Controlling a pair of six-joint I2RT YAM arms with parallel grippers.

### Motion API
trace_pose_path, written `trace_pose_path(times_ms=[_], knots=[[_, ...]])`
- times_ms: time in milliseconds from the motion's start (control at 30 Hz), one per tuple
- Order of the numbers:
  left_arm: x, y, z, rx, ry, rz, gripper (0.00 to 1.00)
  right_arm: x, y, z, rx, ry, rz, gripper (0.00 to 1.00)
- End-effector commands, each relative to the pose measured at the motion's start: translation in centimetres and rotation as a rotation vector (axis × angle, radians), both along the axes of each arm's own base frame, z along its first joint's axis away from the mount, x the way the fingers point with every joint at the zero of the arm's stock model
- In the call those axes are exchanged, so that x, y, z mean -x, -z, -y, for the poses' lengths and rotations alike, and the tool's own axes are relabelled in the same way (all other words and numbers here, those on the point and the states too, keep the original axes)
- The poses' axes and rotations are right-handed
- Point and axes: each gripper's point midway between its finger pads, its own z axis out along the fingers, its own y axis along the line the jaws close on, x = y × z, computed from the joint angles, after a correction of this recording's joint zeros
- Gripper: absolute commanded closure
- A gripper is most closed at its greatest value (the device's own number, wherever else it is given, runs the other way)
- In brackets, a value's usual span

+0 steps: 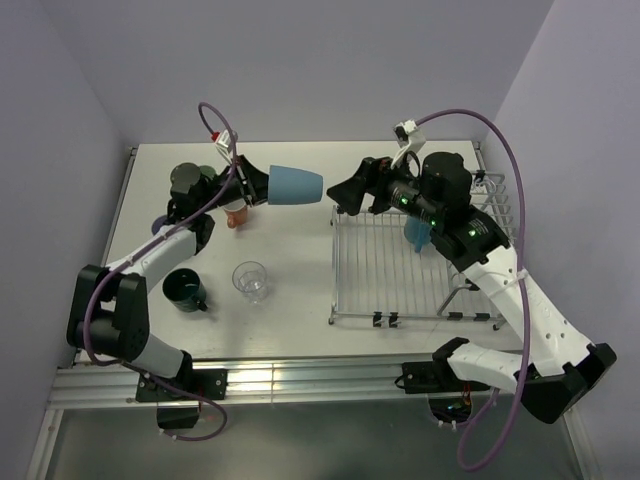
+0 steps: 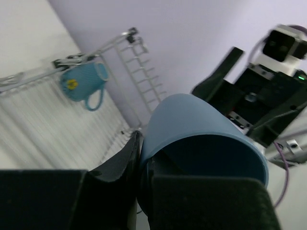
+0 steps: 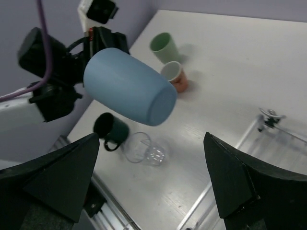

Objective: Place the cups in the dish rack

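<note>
The light blue cup [image 1: 296, 184] is held clamped at its rim in the left tool [image 1: 252, 186], above the counter [image 1: 300, 295], its long axis laid 9-to-3 with the base aimed at the wide-apart right tool [image 1: 343, 197] near at 3 o'clock.

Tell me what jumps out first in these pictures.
The left gripper holds a blue cup sideways in mid-air, base toward the open right gripper, over the middle of the table. A light blue mug is already in the dish rack at right; a glass tumbler and dark green mug stand near left.
</note>
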Motion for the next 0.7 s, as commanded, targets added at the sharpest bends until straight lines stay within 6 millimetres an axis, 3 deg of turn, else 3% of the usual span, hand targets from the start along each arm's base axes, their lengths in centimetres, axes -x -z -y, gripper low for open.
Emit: trace_pose_path(times_ms=[0, 267, 467, 667], knots=[[4.3, -5.8, 0.8, 0.132, 0.169, 0.229, 1.0, 1.6, -2.2, -2.8, -0.111, -0.176, 0.064, 0.02], [5.6, -6.1, 3.6, 0.183, 0.271, 0.231, 1.0, 1.8, -2.3, -4.3, -0.166, -0.261, 0.08, 0.0], [5.6, -6.2, 4.3, 0.196, 0.281, 0.229, 1.0, 3.0, -2.5, -5.7, -0.234, -0.369, 0.051, 0.0], [5.6, -6.8, 4.4, 0.238, 0.289, 0.228, 1.0, 3.2, -1.6, -6.1, -0.232, -0.394, 0.027, 0.02]])
